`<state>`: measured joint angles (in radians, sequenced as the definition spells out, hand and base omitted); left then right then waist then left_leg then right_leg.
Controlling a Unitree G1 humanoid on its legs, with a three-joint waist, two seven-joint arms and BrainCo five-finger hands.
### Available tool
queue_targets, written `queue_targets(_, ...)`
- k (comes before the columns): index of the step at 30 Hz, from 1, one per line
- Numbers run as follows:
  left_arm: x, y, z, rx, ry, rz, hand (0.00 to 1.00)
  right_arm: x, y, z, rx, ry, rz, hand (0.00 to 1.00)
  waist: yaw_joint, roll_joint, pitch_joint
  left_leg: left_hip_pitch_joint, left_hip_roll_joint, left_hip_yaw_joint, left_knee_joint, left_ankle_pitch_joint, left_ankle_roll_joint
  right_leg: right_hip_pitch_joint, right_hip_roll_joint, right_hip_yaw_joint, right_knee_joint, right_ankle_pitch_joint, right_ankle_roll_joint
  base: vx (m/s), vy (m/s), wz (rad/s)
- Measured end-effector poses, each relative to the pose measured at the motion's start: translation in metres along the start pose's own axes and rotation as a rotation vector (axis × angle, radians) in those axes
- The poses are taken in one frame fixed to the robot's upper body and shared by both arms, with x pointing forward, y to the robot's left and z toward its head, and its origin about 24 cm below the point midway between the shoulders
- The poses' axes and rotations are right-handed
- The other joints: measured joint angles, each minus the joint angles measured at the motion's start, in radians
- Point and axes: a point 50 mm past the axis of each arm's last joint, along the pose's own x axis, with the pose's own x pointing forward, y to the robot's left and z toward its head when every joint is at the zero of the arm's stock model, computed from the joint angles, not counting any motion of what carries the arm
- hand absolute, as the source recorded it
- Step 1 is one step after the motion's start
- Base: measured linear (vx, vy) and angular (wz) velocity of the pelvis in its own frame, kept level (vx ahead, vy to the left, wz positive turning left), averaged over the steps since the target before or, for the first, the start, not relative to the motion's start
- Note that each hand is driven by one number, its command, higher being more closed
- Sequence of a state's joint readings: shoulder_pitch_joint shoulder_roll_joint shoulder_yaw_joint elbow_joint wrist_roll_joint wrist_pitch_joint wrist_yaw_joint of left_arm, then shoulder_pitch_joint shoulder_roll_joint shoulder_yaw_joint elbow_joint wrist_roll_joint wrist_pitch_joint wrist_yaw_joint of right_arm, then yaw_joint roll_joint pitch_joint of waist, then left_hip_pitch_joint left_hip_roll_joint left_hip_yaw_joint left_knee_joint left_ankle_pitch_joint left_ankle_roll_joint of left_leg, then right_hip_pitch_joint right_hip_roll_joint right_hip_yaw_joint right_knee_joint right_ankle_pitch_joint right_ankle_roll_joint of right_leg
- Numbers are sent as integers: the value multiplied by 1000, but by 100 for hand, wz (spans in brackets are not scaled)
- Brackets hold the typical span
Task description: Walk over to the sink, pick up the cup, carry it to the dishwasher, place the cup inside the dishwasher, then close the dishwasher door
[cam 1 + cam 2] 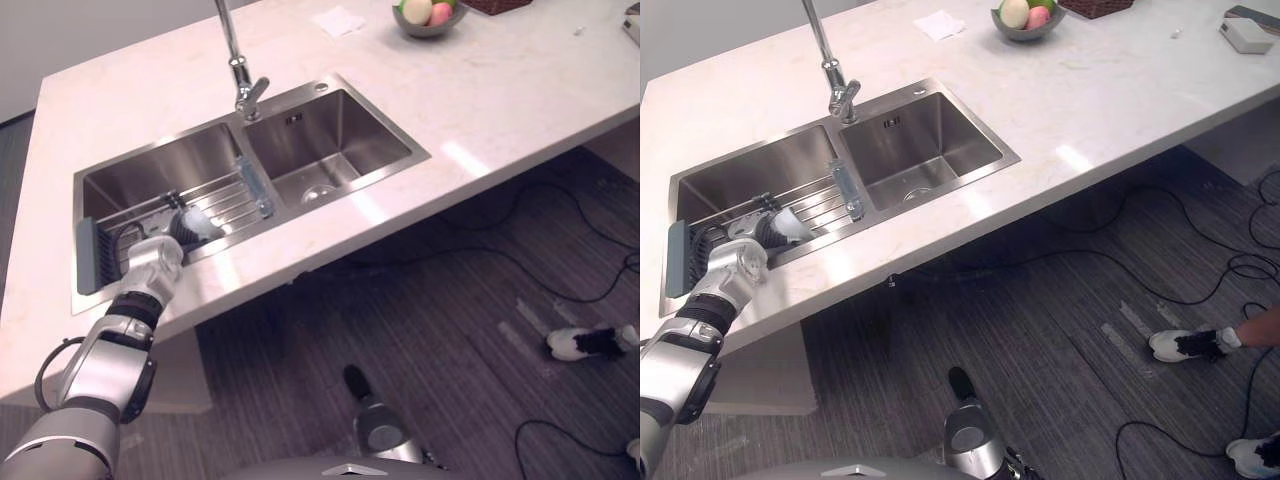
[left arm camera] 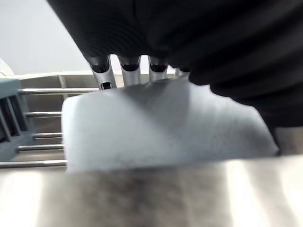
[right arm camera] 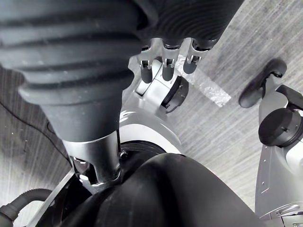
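Steel sink (image 1: 330, 140); white cup (image 1: 207, 226) on wire rack (image 1: 228, 193); left hand (image 1: 155, 262) seemingly against it; grip untellable

Bright, even light from above fell on the pale countertop (image 1: 500, 100), leaving soft glare patches along its front edge and on the rim of the steel sink (image 1: 300, 140). The floor (image 1: 400, 300) beneath the counter lay in shadow. A diagonal shadow crossed the white cup (image 2: 161, 127).
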<state>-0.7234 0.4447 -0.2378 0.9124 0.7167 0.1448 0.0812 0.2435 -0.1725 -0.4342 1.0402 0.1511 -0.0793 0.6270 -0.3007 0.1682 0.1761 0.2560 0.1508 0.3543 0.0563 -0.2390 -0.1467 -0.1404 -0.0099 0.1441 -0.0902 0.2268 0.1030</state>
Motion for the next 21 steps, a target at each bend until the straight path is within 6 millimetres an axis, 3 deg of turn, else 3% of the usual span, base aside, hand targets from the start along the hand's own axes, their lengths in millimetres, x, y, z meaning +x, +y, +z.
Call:
queue_targets(5,-2,11,29,-162,-141,120,100,2,3,0,7,-7,7,0,21,-18,0,-12,0,-30,3,2,1,5,-5,-25,6,3,4,-9,-47,17)
queue_targets(9,-11,44,57,-368,-308,280,100,2,3,-4,27,0,2,0,33,-19,-1,-9,-2,-63,4,8,6,29,-19,-58,7,2,4,-7,-40,27)
queue_targets(17,-18,81,47,-732,-308,522,100,3,6,-10,44,9,-18,0,73,-63,-20,-31,-18,-113,16,22,18,41,-52,-100,0,-7,1,-99,-64,16)
queue_targets(21,-31,111,36,-1025,-343,682,100,2,7,-13,43,2,-24,0,89,-79,-25,-42,-14,-138,17,22,20,45,-55,-120,0,-5,-2,-70,-66,15)
